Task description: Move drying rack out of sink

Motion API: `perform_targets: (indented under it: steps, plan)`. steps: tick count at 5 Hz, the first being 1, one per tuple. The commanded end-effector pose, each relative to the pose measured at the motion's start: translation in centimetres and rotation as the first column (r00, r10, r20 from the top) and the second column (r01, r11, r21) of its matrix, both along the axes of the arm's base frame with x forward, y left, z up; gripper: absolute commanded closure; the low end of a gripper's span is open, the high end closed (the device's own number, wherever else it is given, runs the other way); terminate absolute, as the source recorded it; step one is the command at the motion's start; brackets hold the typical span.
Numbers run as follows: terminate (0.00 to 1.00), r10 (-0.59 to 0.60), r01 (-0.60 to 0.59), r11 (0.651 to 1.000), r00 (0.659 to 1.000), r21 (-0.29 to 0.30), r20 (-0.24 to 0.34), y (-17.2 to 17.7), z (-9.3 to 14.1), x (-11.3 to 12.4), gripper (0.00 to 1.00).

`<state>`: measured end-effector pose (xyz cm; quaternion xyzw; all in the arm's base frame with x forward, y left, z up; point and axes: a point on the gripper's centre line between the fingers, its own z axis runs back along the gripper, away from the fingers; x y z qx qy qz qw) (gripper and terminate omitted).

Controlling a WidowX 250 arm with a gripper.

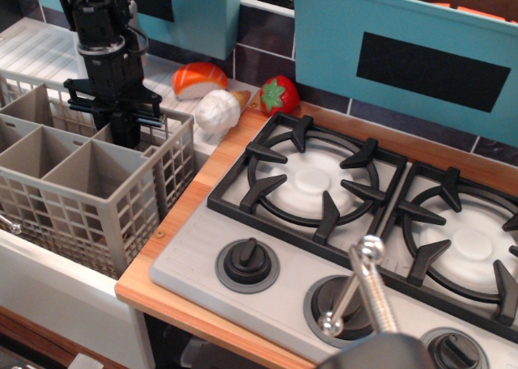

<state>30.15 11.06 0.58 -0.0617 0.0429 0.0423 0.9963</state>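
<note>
Drying rack (81, 175) sits in the sink (48, 292). Hand (123, 133), pressed together, pinches a divider in its back row; lifting out remains.

Drying rack (89, 183): grey, square-lattice sides, plain dividers. Sink (48, 292): white wall, ribbed white rim. Gripper (121, 130): black. Stove top (202, 248): light grey, black grates (312, 183), white burner discs, black knobs (247, 264). Counter (162, 243): light wood. Sushi piece (198, 79): orange with white stripes. Ice cream: white. Strawberry (278, 95): red, green leaves. Bins (421, 53): teal, black label patches. Backsplash tiles (259, 61): dark purple, pale grout.
</note>
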Motion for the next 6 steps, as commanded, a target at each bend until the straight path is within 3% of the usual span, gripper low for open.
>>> perform_targets:
  steps: [1, 2, 3, 6]
  plan:
    - [0.00, -0.023, 0.026, 0.999, 0.993, -0.027, 0.116, 0.7, 10.3, 2.1, 1.00]
    - [0.00, -0.065, 0.066, 0.998, 0.992, -0.007, 0.110, -1.4, 13.0, 1.6, 1.00]
    - [0.00, -0.060, 0.063, 0.998, 0.993, -0.025, 0.098, -4.4, 14.8, 1.2, 1.00]
    - [0.00, -0.042, 0.046, 0.999, 0.988, -0.026, 0.147, -17.8, 17.0, 0.1, 1.00]
